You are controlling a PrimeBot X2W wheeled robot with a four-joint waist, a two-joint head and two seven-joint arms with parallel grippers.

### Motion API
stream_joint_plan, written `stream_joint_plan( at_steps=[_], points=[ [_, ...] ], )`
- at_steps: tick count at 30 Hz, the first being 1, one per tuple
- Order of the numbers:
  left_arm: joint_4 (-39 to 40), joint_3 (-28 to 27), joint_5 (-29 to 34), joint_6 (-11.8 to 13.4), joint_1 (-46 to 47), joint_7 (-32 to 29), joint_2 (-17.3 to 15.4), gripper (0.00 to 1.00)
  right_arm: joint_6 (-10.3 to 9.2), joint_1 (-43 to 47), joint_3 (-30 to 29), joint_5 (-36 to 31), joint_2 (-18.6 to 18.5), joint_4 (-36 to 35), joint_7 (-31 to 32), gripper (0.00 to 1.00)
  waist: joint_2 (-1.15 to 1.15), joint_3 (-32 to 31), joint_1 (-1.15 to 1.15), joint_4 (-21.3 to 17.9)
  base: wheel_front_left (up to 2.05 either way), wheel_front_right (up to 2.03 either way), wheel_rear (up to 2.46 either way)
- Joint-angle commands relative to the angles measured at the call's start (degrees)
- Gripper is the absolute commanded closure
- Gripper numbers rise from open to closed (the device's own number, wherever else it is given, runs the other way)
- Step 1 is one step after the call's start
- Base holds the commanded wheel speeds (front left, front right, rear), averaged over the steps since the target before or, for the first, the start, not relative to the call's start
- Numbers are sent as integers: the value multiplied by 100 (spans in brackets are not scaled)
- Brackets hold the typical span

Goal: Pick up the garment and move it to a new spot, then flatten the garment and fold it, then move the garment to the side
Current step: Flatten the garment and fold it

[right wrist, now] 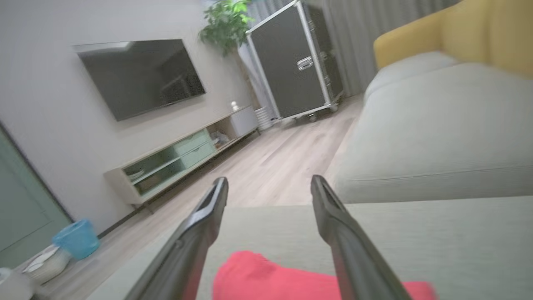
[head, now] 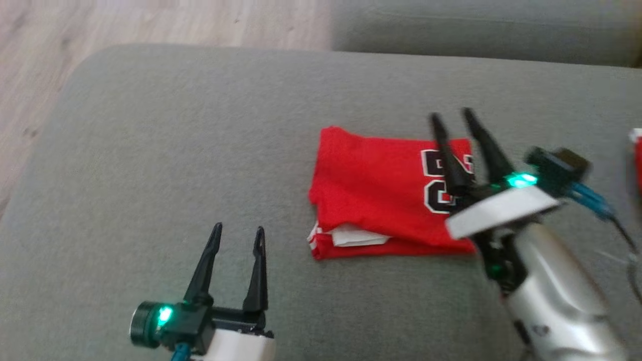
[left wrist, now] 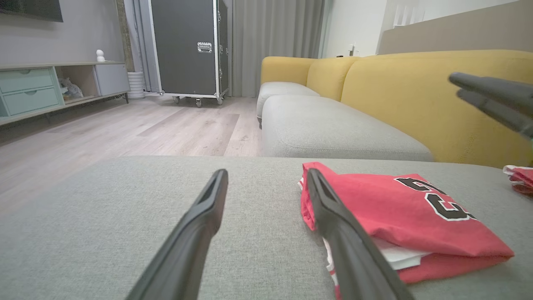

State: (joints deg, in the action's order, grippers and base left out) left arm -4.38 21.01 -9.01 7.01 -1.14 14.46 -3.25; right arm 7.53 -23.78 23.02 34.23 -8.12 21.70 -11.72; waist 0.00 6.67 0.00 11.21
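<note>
1. The red jersey with black and white numbers (head: 381, 195) lies on the wide grey sofa cushion (head: 150, 150), folded into a neat flat block
2. Our left gripper (head: 238, 229) has its two dark fingers wide apart and holds nothing; it sits near the jersey's left side, not touching it
3. Our right gripper (head: 451, 115) hangs over the jersey's right part, its fingers apart too, with nothing between them
4. We think the picking up, flattening and folding are done, because the jersey looks tidy
5. What may be left is the move to the side; we cannot tell if this spot counts as the side, since the jersey lies a bit right of the cushion's middle
</note>
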Motion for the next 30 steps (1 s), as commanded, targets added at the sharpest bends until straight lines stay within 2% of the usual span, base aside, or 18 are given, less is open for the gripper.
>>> stream_joint_plan(
  at_steps=[1,6,10,14,19,30],
  points=[
    [193,-250,-22,-4,2,53,32,0,-4,157,-43,-13,-130,-258,-129,0,0,-244,0,-303,0,0,0],
    [152,-374,-89,-36,-119,53,33,0,-4,818,-457,-325,-688,-590,-308,0,0,-506,0,-562,0,0,0],
    [130,-478,-202,-62,-309,53,33,0,-4,1527,-778,-656,-926,-994,-324,0,0,-708,0,-719,0,0,0],
    [131,-599,-290,-73,-515,53,34,0,-4,2248,-1048,-921,-914,-1358,-326,0,0,-867,0,-840,0,0,0],
    [121,-674,-225,-82,-762,53,35,0,-4,2840,-1073,-1107,-780,-1468,-327,0,0,-993,0,-945,0,0,0],
    [116,-705,-188,-125,-896,53,36,0,-4,3036,-1070,-1326,-661,-1445,-328,0,0,-1104,0,-977,0,0,0]
  ],
)
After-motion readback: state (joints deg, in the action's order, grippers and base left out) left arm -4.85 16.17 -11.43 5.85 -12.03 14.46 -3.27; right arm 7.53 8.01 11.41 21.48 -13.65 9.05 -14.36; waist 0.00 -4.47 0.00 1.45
